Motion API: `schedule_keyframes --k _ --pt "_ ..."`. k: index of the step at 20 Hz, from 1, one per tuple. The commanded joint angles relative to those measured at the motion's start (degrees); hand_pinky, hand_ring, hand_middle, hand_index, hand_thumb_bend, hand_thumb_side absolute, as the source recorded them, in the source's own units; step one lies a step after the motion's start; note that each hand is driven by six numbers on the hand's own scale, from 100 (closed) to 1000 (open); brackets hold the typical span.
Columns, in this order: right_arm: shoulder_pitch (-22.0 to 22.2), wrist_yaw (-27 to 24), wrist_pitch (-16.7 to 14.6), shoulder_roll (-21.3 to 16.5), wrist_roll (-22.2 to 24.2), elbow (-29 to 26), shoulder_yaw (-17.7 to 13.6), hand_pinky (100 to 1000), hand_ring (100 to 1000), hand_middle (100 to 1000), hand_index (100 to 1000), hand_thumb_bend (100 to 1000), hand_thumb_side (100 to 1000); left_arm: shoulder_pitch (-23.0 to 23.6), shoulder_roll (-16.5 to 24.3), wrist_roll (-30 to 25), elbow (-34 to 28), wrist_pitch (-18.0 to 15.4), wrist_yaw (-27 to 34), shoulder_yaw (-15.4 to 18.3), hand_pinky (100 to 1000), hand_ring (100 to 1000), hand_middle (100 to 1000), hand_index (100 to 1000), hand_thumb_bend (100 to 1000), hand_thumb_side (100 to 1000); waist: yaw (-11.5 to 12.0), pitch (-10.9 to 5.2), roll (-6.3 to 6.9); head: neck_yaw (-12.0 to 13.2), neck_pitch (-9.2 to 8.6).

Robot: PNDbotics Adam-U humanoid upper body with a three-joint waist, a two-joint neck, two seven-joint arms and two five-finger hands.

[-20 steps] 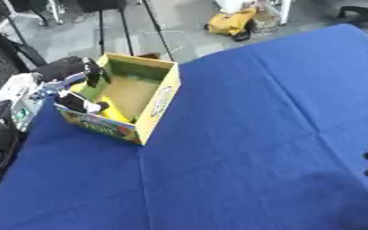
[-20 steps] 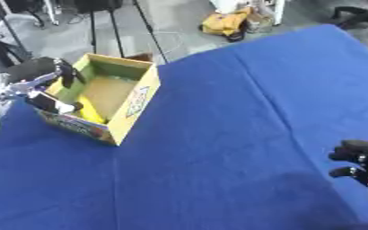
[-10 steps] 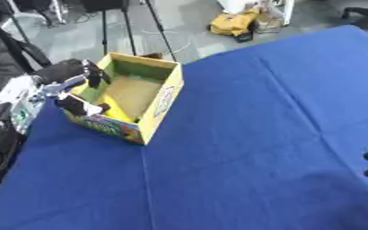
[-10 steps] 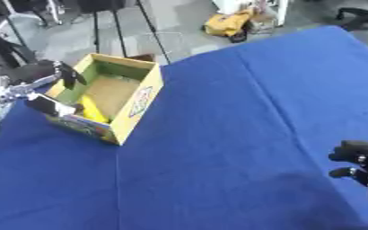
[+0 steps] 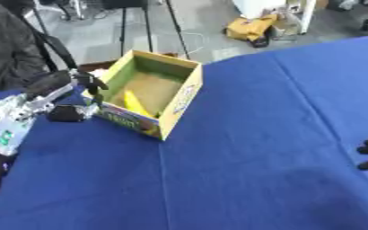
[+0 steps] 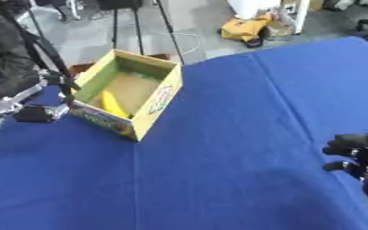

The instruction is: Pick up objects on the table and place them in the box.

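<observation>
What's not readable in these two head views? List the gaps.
- Open yellow cardboard box: its near wall hides part of the floor in both views, so only one yellow object shows inside.
- Right hand: cut by the right edge in the left eye view; blurred in the right eye view.
- Left hand: blurred beside the box; contact unclear.
- Box label print: illegible.

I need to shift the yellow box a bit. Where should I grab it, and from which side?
Take the box by its open top rim at the left wall, coming from the left: the left hand is already beside that wall. The low, thin walls suit a pinch over the edge. The right hand is far off.
</observation>
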Motion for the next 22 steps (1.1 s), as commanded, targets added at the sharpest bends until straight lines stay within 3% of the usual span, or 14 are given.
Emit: schedule_keyframes --k 1,4,7,15,18,20,21,22 --pt "-0.05 -0.58 -0.23 -0.55 -0.37 -0.82 -0.72 578 722 655 736 100 877 3.98 0.08 -1.36 -9.11 4.34 11.39 2.57 716 592 528 754 100 825 0.75 -1.20 -0.65 -0.56 0.43" --pt "0.20 -0.87 -0.28 -0.55 -0.53 -0.86 -0.90 578 722 656 736 100 884 10.26 -3.02 -2.74 -16.69 8.73 22.15 4.59 722 601 534 755 100 908 2.48 -1.38 -1.17 -0.88 0.62" --pt "0.27 -1.06 -0.28 -0.46 -0.50 -0.89 -0.92 578 722 656 736 100 883 14.38 -6.02 -4.12 -21.84 11.45 28.43 6.34 734 623 559 762 151 913 3.53 -1.51 -1.55 -0.86 0.69" --pt "0.29 -1.17 -0.26 -0.24 -0.53 -0.87 -0.98 578 722 656 736 100 884 19.41 -12.00 -4.69 -25.41 14.63 35.58 9.36 737 656 593 770 243 900 4.35 -1.35 -1.98 -1.16 0.37" --pt "0.25 -1.14 -0.24 -0.24 -0.52 -0.82 -0.99 578 722 656 736 100 885 20.24 -13.01 -5.87 -25.85 14.89 37.00 9.78 737 663 601 773 290 870 4.56 -1.30 -1.90 -1.21 0.54" --pt "0.31 -1.06 -0.21 -0.06 -0.55 -0.71 -1.03 578 722 656 736 100 889 20.47 -13.45 -6.28 -25.99 15.03 37.63 10.10 734 662 600 771 226 796 4.54 -1.22 -1.95 -1.51 0.31" --pt "0.34 -0.99 -0.21 -0.06 -0.52 -0.69 -1.00 578 722 656 736 100 886 20.58 -13.63 -6.24 -26.05 15.06 37.85 10.33 732 663 600 767 139 686 4.66 -1.20 -1.99 -1.42 0.15" --pt "0.32 -0.96 -0.24 -0.11 -0.48 -0.72 -0.99 578 722 656 736 100 886 20.70 -13.78 -5.93 -26.16 14.96 37.97 10.59 728 657 594 762 100 640 4.73 -1.19 -1.98 -1.32 0.09"
